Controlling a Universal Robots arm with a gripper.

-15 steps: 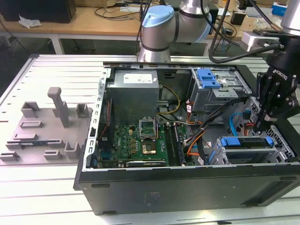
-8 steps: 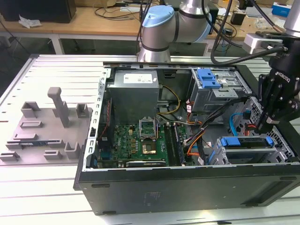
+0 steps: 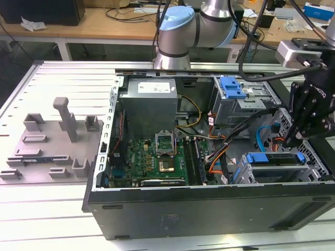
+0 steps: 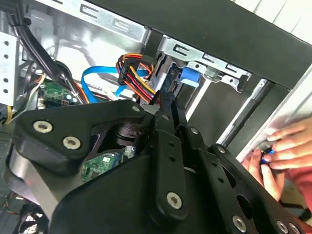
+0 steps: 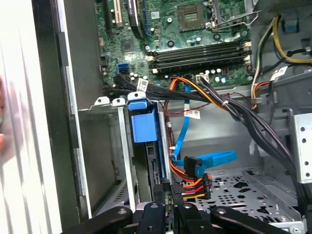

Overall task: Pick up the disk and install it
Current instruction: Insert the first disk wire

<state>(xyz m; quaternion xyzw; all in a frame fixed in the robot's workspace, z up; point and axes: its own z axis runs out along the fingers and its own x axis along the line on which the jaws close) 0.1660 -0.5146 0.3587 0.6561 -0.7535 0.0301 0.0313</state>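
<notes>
Closest, the black gripper (image 5: 168, 191) hangs with fingers drawn nearly together at the end of the disk (image 5: 144, 122). The disk stands on edge in the drive bay (image 5: 105, 103) at the computer case's (image 3: 209, 209) corner. Whether the fingers pinch it, I cannot tell.

We note the case (image 3: 209, 209) on the counter (image 3: 47, 214), fixture tray (image 3: 36, 157) beside it at the exterior view's left. At the exterior view's right the disk (image 3: 275, 158) sits in its bay (image 3: 275, 173), the hand (image 3: 290, 140) just above.
</notes>
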